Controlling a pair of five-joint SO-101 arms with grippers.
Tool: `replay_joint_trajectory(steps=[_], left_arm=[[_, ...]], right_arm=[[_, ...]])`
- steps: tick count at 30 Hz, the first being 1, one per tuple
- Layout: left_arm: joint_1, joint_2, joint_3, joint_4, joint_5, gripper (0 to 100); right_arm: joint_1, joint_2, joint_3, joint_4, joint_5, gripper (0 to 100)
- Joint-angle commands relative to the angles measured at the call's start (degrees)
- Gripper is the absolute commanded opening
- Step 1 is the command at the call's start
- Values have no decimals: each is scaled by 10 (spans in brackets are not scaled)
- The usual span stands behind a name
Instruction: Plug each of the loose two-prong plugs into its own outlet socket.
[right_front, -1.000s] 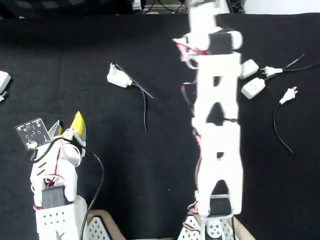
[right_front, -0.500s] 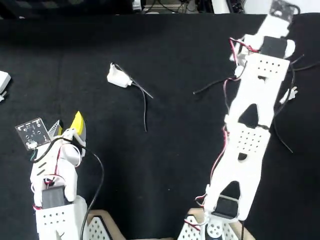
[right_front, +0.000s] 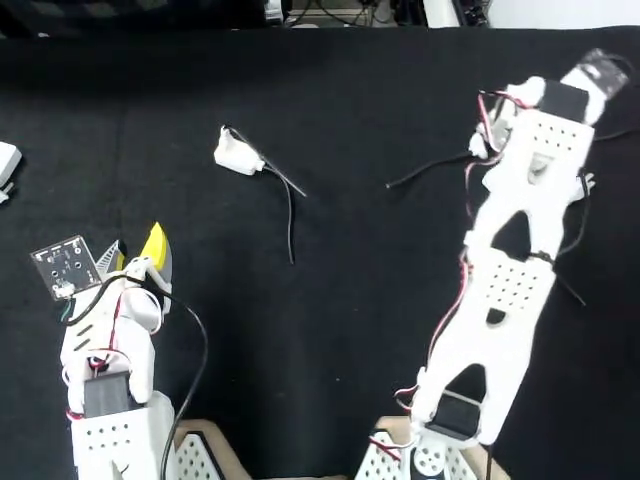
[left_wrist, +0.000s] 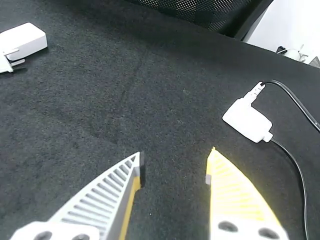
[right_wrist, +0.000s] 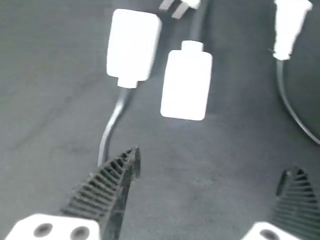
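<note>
In the right wrist view, two white outlet blocks (right_wrist: 133, 45) (right_wrist: 186, 85) lie side by side on the black cloth just ahead of my open right gripper (right_wrist: 212, 172). A two-prong plug (right_wrist: 180, 6) lies beyond them and another plug (right_wrist: 289, 20) with a black cord lies to one side. Seen from the high view, the right arm (right_front: 530, 170) stretches to the far right and covers the blocks. My left gripper (left_wrist: 175, 167) (right_front: 135, 250) stands open at the near left, holding nothing. Ahead of it lies a white plugged unit (left_wrist: 247, 121) (right_front: 238, 152) with a black cord.
A white block (left_wrist: 22, 39) (right_front: 5, 165) with a plug beside it lies at the table's left edge. A loose black cord (right_front: 430, 170) runs left of the right arm. The black cloth (right_front: 330, 280) between the arms is bare but for that cord and the white plugged unit.
The right arm has swung from the table's middle to the far right and now hangs over the outlet blocks and plugs. The left arm has kept still.
</note>
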Motion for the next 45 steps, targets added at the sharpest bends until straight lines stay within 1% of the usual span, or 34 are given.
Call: replay_joint_trajectory(steps=[1, 6, 14, 23, 28, 32, 40, 42, 45], left_arm=[[-3, 2, 9, 4, -1, 224], [-3, 2, 9, 4, -1, 224], [-3, 2, 9, 4, -1, 224], [-3, 2, 9, 4, -1, 224], [-3, 2, 9, 4, -1, 224], [-3, 2, 9, 4, -1, 224], [-3, 2, 9, 4, -1, 224], [-3, 2, 9, 4, -1, 224], [-3, 2, 9, 4, -1, 224]], right_arm=[[11, -36, 37, -6, -21, 421], [6, -36, 119, -64, -25, 421], [6, -36, 207, -213, -25, 421], [6, -36, 209, -293, -25, 420], [11, 12, 195, -330, -25, 420], [11, 60, 148, -328, -21, 420], [40, 145, 36, -266, -24, 418], [40, 163, 4, -251, -25, 383], [39, 189, -40, -244, -24, 252]])
